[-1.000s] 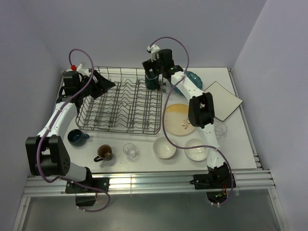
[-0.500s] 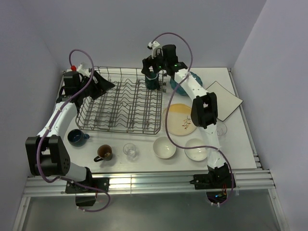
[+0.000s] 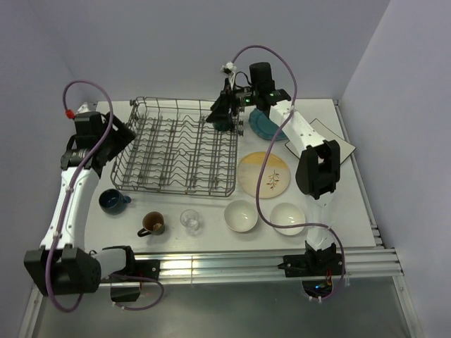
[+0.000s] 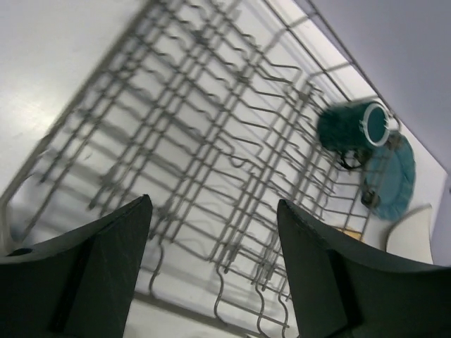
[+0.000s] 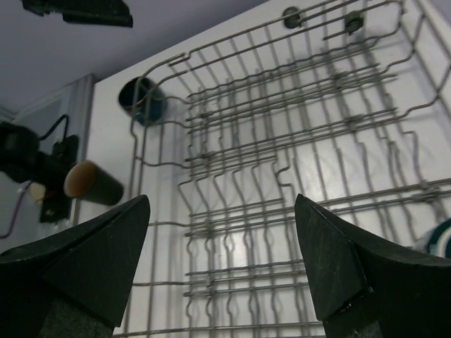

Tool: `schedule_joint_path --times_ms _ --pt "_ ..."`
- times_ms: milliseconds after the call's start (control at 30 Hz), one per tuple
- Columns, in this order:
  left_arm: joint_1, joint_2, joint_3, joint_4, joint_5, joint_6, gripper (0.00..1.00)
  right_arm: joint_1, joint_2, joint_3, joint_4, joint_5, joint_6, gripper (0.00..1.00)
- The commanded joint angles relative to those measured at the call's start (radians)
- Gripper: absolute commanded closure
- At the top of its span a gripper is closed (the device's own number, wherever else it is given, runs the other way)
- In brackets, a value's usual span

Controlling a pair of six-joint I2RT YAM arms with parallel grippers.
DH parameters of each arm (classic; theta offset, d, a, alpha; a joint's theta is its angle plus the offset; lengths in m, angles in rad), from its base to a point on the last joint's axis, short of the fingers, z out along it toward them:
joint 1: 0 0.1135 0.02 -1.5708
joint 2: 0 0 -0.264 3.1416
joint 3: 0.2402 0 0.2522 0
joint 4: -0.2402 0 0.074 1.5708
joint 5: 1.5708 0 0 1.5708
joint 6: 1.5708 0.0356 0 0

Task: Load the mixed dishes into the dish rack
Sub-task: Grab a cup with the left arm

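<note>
The dish rack (image 3: 176, 151) was made of thin grey metal wire with a dull sheen. A teal mug (image 4: 350, 125) in the rack's far right corner was glazed and glossy, as was the teal scalloped plate (image 3: 266, 127) just right of the rack. The white bowls (image 3: 241, 215) before the rack's front right corner were finished smooth and shiny. The table (image 3: 349, 204) under the rack was surfaced in matt white.

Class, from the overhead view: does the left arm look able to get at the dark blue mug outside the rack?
Probably yes: the dark blue mug stands beside the left arm, apart from the dish rack, with nothing over it, and the arm's fingers are open.
</note>
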Motion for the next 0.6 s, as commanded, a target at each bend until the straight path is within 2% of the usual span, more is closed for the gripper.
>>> schedule_joint_path --times_ms 0,67,200,367,500,567 --pt "0.002 -0.116 0.018 -0.203 -0.254 -0.09 0.26 0.012 -0.08 -0.088 -0.05 -0.081 -0.042 0.1" --pt "0.002 -0.186 -0.019 -0.253 -0.292 -0.121 0.3 0.015 -0.103 -0.137 -0.065 -0.081 -0.081 0.1" --pt "0.002 -0.251 -0.073 -0.361 -0.277 -0.157 0.32 0.014 -0.117 -0.19 -0.067 -0.088 -0.112 0.11" --pt "0.005 -0.337 -0.154 -0.455 -0.315 -0.341 0.34 0.004 -0.112 -0.218 -0.027 -0.111 -0.085 0.11" --pt "0.059 -0.322 -0.17 -0.476 -0.361 -0.434 0.32 -0.006 -0.106 -0.247 0.027 -0.126 -0.03 0.11" --pt "0.126 -0.277 -0.164 -0.514 -0.358 -0.483 0.33 -0.008 -0.105 -0.252 0.024 -0.127 -0.036 0.11"
